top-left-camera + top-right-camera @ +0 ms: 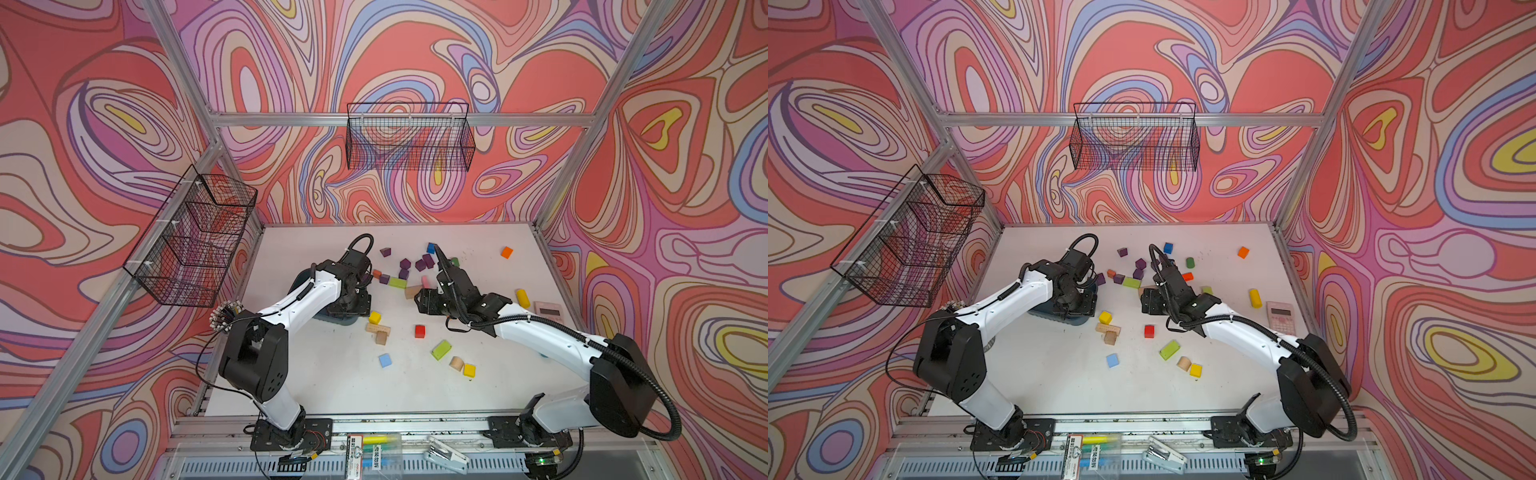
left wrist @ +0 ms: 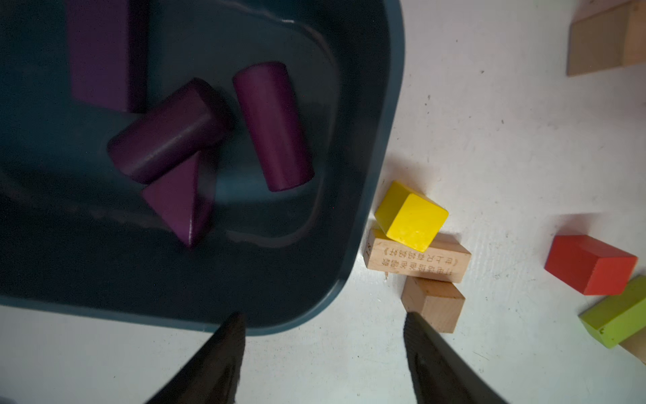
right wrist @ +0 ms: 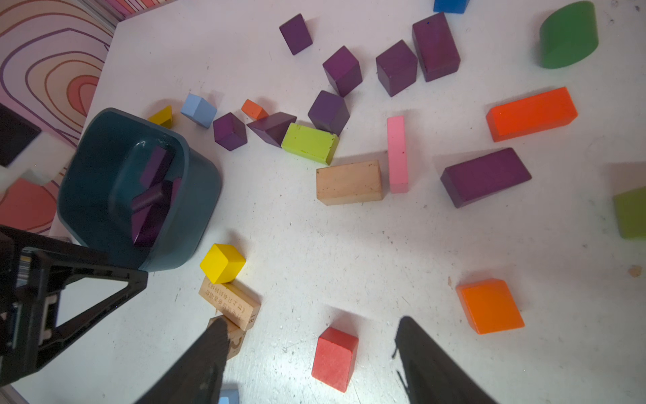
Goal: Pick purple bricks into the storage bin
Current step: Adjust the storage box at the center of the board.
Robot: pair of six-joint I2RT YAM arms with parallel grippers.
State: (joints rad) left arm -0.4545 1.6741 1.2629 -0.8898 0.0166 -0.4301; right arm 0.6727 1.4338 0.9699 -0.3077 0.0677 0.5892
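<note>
The storage bin (image 2: 363,196), a dark teal tray, holds purple bricks: two cylinders (image 2: 272,126), a triangular prism (image 2: 178,199) and a cuboid (image 2: 99,52). My left gripper (image 2: 323,320) hangs open and empty over the bin's rounded corner. In both top views the left arm covers most of the bin (image 1: 338,321) (image 1: 1069,323). Several more purple bricks (image 3: 342,70) lie loose on the white table beyond the bin, among them a wedge (image 3: 271,127) and a long cuboid (image 3: 486,176); they also show in a top view (image 1: 405,264). My right gripper (image 3: 313,321) is open and empty, high above a red cube (image 3: 335,358).
A yellow cube (image 2: 410,217) and plain wooden blocks (image 2: 417,260) lie against the bin's corner. A pink slab (image 3: 397,154), orange (image 3: 531,113), green (image 3: 309,143) and blue (image 3: 199,110) blocks mix with the purple ones. A pink calculator (image 1: 548,311) sits right; wire baskets (image 1: 409,137) hang on the walls.
</note>
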